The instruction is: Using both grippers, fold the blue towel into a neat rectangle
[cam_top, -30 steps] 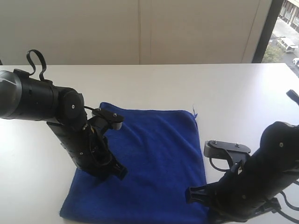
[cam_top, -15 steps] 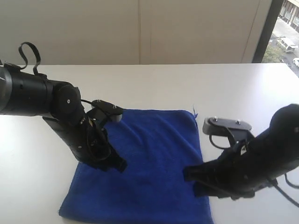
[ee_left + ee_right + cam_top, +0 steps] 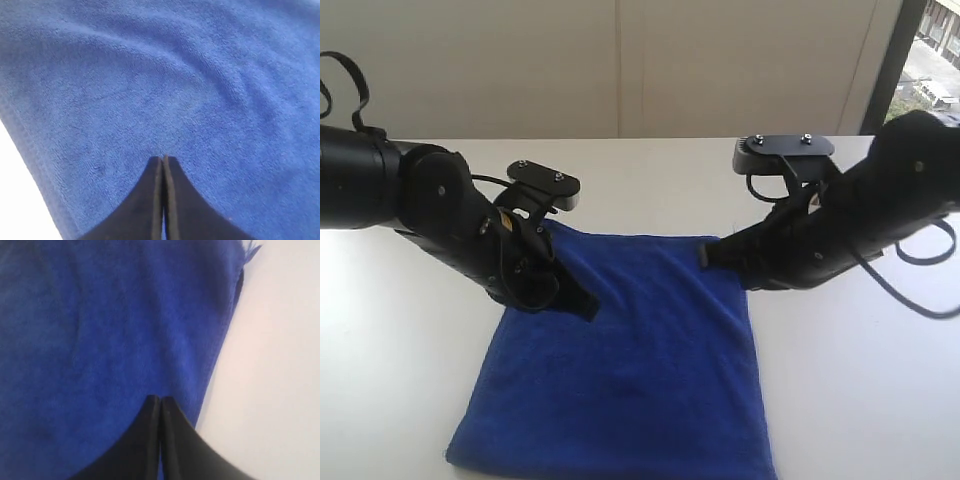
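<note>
Cloth first: the blue towel [image 3: 640, 380] lies spread flat on the white table [image 3: 650, 170], its near edge towards the camera and its far edge running between the two arms. In the left wrist view the blue towel [image 3: 200, 75] shows soft ripples across its pile, with a strip of the table [image 3: 15, 200] beyond its hemmed side edge. The left gripper [image 3: 588, 310] reaches in from the left and points down over the far left part of the cloth, inside the left edge. Seen from its wrist, the left gripper [image 3: 163, 158] has its jaws pressed together with only a hairline seam between them; no fold of cloth shows between the tips. The right gripper [image 3: 704, 256] comes in from the right and sits at the far right corner of the towel. In the right wrist view the right gripper [image 3: 160, 398] is likewise closed tight, poised just inside the towel's [image 3: 100, 315] right edge, with bare table [image 3: 280, 365] beside it and a frayed blue tuft [image 3: 251, 248] at the corner.
</note>
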`<state>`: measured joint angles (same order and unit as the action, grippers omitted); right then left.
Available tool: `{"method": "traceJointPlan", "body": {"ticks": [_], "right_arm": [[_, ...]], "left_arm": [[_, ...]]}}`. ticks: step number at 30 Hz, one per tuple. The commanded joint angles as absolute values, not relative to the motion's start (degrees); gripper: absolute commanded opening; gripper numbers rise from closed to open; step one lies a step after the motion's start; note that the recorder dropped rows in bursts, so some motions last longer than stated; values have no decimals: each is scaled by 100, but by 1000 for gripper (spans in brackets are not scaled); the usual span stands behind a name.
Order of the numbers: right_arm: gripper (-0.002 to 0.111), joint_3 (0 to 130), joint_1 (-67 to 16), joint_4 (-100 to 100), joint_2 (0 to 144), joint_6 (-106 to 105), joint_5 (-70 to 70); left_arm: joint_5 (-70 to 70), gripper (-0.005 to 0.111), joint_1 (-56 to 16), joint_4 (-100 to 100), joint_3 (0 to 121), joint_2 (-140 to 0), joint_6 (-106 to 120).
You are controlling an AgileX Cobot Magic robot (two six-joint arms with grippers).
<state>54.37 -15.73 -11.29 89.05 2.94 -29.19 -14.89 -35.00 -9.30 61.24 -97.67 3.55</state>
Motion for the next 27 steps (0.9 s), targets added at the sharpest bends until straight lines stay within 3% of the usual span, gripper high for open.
{"method": "traceJointPlan", "body": {"ticks": [1, 16, 27], "right_arm": [[0, 5956, -1359, -950, 9638, 105, -2636], [0, 7481, -1190, -766, 11271, -93, -2595], [0, 7591, -1178, -766, 11881, -175, -2517]], "left_arm": [[-1280, 0, -3322, -918, 6082, -9874, 265], [-958, 0, -2995, -1070, 6082, -10335, 150], [-998, 0, -2995, -1072, 6082, -10640, 150]]}}
